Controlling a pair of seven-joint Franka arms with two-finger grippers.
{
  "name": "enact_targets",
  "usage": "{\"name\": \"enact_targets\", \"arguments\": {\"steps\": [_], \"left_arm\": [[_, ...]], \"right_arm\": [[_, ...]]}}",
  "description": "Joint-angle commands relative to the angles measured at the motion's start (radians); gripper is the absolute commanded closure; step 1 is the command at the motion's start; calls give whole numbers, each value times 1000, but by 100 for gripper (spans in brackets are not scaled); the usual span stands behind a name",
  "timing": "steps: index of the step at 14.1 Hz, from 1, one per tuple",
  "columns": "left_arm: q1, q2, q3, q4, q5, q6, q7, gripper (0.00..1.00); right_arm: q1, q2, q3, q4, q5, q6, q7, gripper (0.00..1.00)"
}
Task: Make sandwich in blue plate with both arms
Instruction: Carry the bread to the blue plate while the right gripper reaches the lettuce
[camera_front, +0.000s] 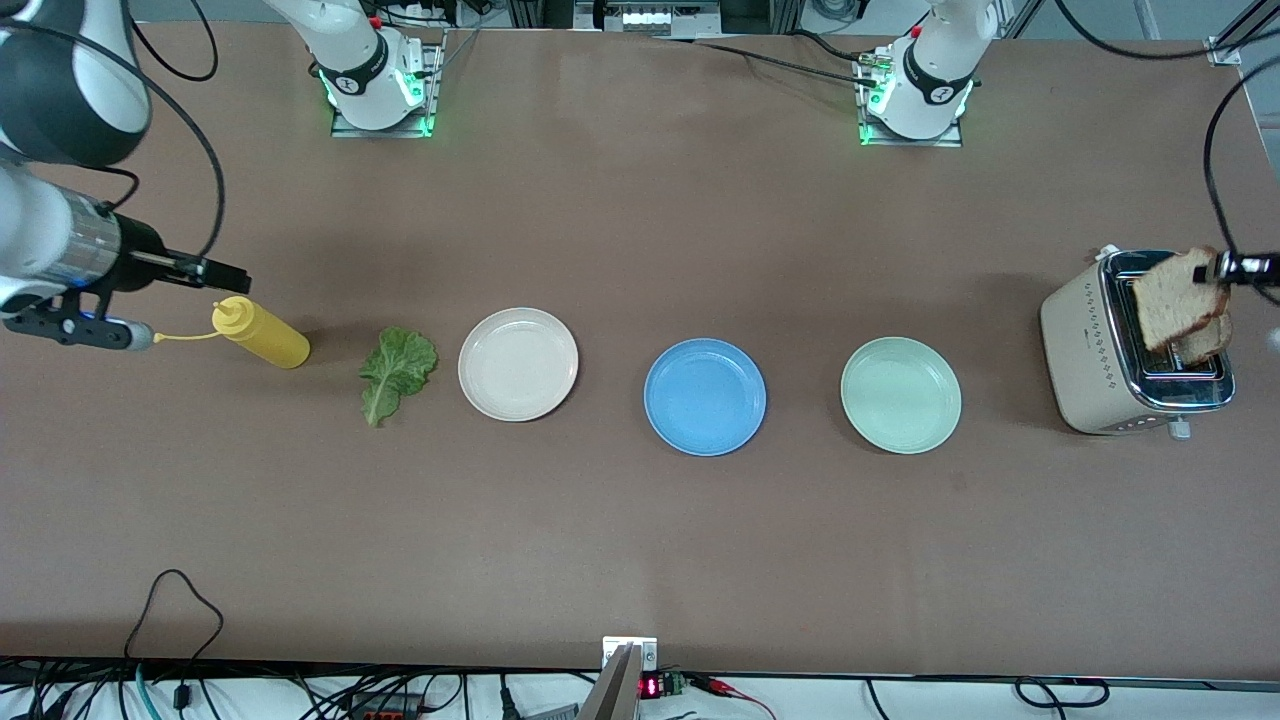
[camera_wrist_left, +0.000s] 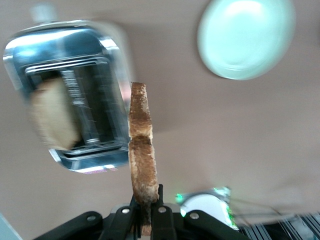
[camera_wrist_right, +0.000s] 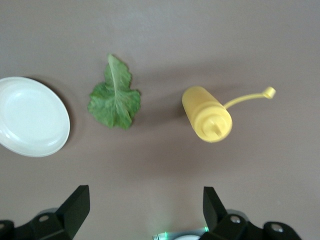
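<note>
My left gripper (camera_front: 1222, 268) (camera_wrist_left: 146, 210) is shut on the edge of a tan bread slice (camera_front: 1175, 298) (camera_wrist_left: 141, 145) and holds it up over the toaster (camera_front: 1085, 350) (camera_wrist_left: 100, 100). A second bread slice (camera_front: 1205, 340) (camera_wrist_left: 50, 120) stands in the toaster's slot. The blue plate (camera_front: 705, 396) sits bare at the table's middle. The green lettuce leaf (camera_front: 397, 372) (camera_wrist_right: 115, 97) lies flat toward the right arm's end. My right gripper (camera_front: 225, 272) (camera_wrist_right: 145, 200) hangs open over the table beside the yellow bottle, with nothing between its fingers.
A yellow squeeze bottle (camera_front: 262, 333) (camera_wrist_right: 206, 114) stands upright beside the lettuce. A cream-white plate (camera_front: 517, 363) (camera_wrist_right: 30, 116) and a mint-green plate (camera_front: 900, 395) (camera_wrist_left: 245, 37) flank the blue one. Cables run along the table's near edge.
</note>
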Motion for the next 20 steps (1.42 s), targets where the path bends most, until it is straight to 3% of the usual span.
{"name": "enact_targets", "arguments": {"steps": [1,3,5,7,15,20], "left_arm": [[-1,14,-110,47,-116,-59,-75,99],[-4,39,-207,28,-204,-19,-210,99],[-21,70,-308,-30,-219,102,-303,99],[-32,111,-357,-109,-289,264,-311,99],[-248,277,-361,-269,-494,783,-389,99],[-334,340,-361,-302,-554,932,-393,99]], "right_arm": [[44,2,-3,-122,5,166,30,0],[71,19,-3,-173,5,257,70,0],[87,45,-3,-213,5,358,87,0],[87,100,-3,-219,5,445,95,0],[144,361,-3,-227,7,683,139,0],[131,384,-4,-249,8,734,223,0]]}}
